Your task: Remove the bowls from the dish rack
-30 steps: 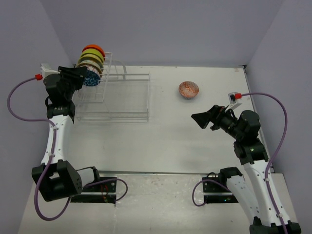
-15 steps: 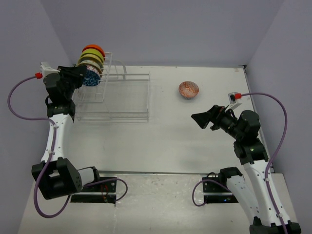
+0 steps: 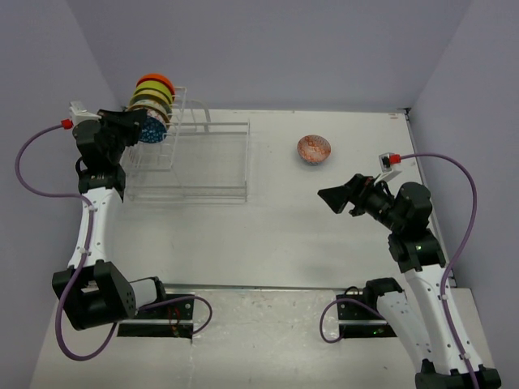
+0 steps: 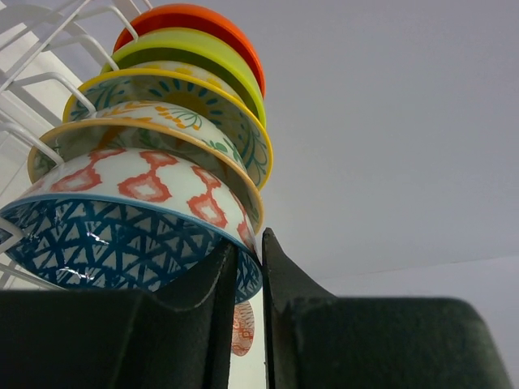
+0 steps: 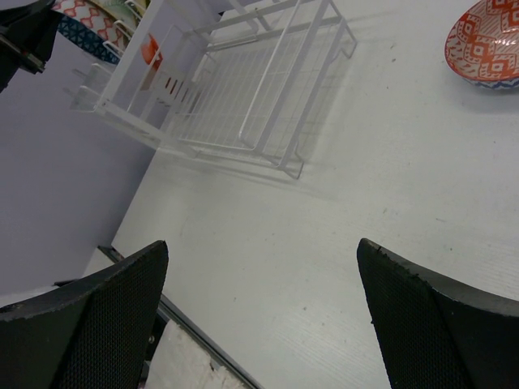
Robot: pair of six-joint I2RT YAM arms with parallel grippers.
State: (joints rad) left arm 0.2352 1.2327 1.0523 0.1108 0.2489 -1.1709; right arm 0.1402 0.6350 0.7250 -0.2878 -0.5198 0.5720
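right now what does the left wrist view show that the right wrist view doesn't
Only left wrist: a close look at the left gripper straddling the blue bowl at its rim, jaws nearly together, with the other bowls lined up behind it.
Only right wrist: the right gripper wide open, the rack at full length, and bare table.
Both: rack wires, the blue bowl (a corner glimpse in the right wrist view), and apparently the red bowl, only a sliver in the left wrist view.
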